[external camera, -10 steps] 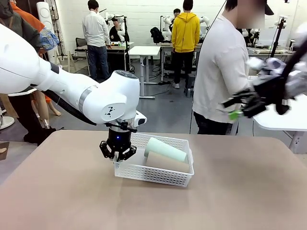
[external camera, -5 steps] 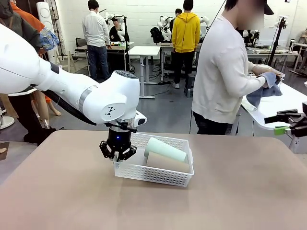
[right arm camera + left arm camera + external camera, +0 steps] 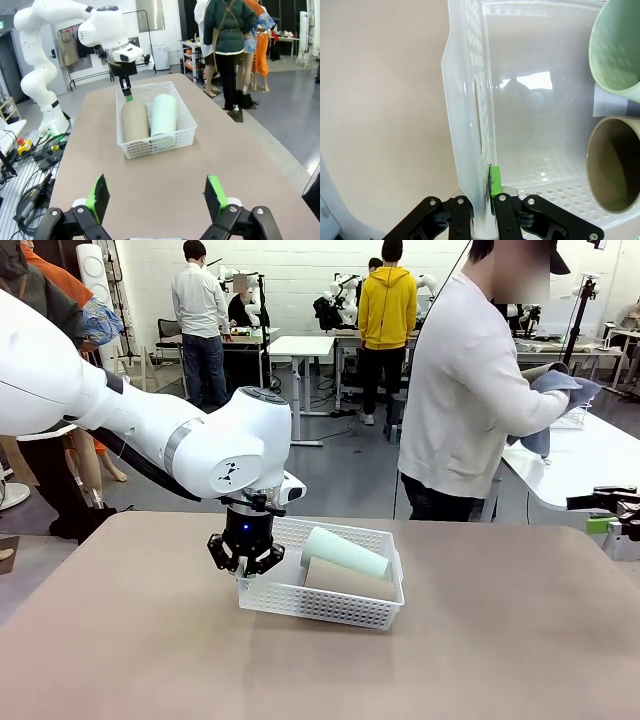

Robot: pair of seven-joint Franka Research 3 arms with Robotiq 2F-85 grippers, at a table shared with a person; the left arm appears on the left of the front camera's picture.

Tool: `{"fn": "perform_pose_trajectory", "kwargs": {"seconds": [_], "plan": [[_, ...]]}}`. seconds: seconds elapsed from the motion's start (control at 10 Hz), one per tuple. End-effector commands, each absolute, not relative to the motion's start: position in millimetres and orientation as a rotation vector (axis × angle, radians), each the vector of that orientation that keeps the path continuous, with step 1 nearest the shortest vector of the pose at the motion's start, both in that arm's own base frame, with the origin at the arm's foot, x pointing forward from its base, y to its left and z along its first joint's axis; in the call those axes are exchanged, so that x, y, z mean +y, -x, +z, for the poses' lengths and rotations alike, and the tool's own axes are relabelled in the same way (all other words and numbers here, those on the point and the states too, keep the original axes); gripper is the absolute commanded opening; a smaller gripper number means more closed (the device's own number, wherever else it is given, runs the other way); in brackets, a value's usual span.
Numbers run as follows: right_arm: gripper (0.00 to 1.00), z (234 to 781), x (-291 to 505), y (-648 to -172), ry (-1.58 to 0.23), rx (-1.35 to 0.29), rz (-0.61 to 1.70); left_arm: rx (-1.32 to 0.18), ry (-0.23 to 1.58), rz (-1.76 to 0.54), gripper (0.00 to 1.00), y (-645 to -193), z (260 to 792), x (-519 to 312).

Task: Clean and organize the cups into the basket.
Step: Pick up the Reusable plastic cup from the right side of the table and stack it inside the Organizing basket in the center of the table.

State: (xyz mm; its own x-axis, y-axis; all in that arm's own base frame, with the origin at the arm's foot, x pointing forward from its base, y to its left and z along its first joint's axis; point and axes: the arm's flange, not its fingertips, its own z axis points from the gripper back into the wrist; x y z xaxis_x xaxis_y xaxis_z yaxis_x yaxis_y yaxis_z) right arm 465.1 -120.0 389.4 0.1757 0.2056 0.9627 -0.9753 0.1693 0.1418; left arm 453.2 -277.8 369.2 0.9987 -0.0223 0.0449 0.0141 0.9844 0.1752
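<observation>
No writing, label or number is legible on anything here.

Scene is lit evenly by bright overhead room light. Only soft shadows are cast on the table (image 3: 150, 640) beside the basket (image 3: 320, 602). In left wrist view, basket floor has a small patch of white glare. Edges are bowed in right wrist view.

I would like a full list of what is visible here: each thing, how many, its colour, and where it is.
table: one, tan, under everything
basket: one, white, mid-table
mint-green cup: one, lying in the basket
tan-brown cup: one, lying in the basket beside the mint one
cloth: one, blue-grey, held by the nearest person
people: several, the nearest in a white top, beyond the table's far side
left gripper: one, black, fingers shut on the basket's wall
right gripper: one, black, green pads, open, above the table
</observation>
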Motion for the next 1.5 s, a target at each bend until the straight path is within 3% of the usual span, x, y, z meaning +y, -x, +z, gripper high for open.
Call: {"fn": "perform_pose_trajectory", "kwargs": {"seconds": [0.0, 1.4], "plan": [[1.00, 393.8, -114.3, -466.2, -1.003, -0.985, 1.092, -0.050, -0.175, -0.020, 0.00, -453.0, 370.9, -278.6], [1.00, 393.8, -114.3, -466.2, -1.003, -0.985, 1.092, -0.050, -0.175, -0.020, 0.00, -453.0, 370.9, -278.6]]}}
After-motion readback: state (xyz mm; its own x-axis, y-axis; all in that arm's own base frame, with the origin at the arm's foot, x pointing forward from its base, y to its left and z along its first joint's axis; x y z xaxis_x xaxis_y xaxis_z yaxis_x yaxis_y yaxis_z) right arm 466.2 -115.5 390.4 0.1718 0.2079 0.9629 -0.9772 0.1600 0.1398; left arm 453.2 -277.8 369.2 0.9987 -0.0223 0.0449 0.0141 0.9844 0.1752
